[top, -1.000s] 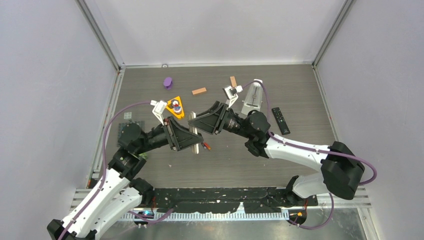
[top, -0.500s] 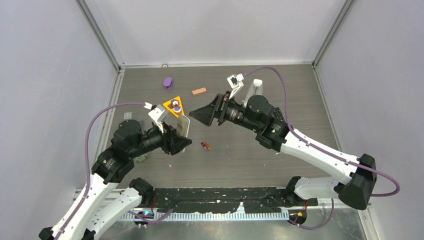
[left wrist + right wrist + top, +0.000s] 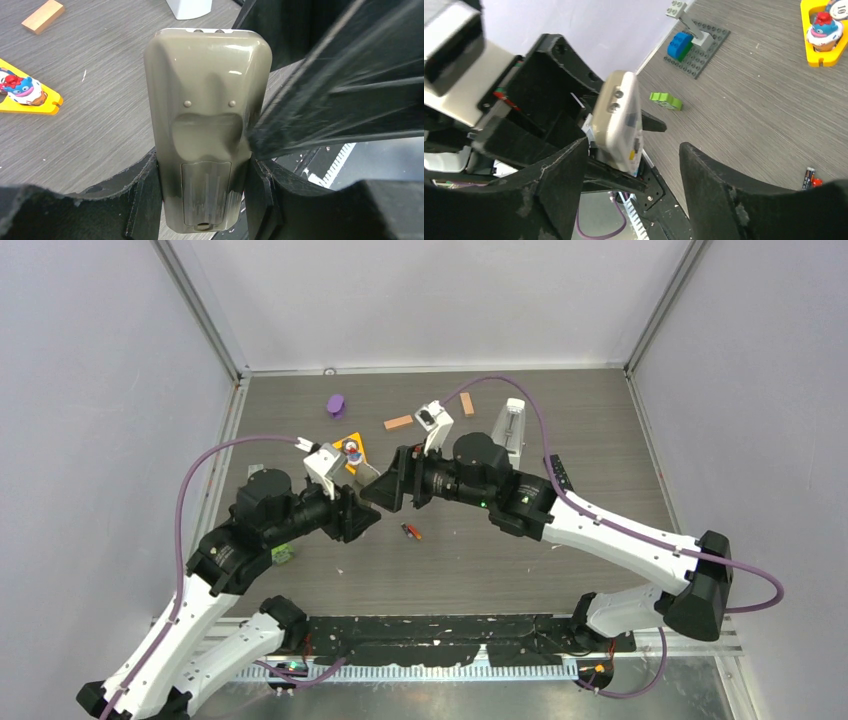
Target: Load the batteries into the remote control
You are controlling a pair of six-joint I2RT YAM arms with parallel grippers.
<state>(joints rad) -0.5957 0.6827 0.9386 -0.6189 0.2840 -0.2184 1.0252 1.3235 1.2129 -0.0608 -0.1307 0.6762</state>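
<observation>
My left gripper (image 3: 202, 192) is shut on the lower end of a grey-beige remote control (image 3: 207, 115), held off the table with its back and closed battery cover facing the wrist camera. From above, the remote (image 3: 367, 473) sticks out beyond the left gripper (image 3: 358, 516). My right gripper (image 3: 385, 490) is open just past the remote's free end. One of its fingers (image 3: 340, 90) is blurred and lies against the remote's right side. In the right wrist view the remote (image 3: 619, 120) stands ahead of the open jaws (image 3: 634, 150). The batteries (image 3: 410, 531) (image 3: 810, 177) lie on the table below.
A white device (image 3: 510, 425) and a black remote (image 3: 556, 472) lie at the back right. Two orange blocks (image 3: 398, 422) (image 3: 466, 404), a purple piece (image 3: 336, 404) and a yellow triangle toy (image 3: 350, 452) lie behind. A green piece (image 3: 665, 101) and a brick plate (image 3: 696, 45) sit at left.
The left arm has lowered the held remote a little and moved it sideways. The right gripper has moved down by the remote's free end.
</observation>
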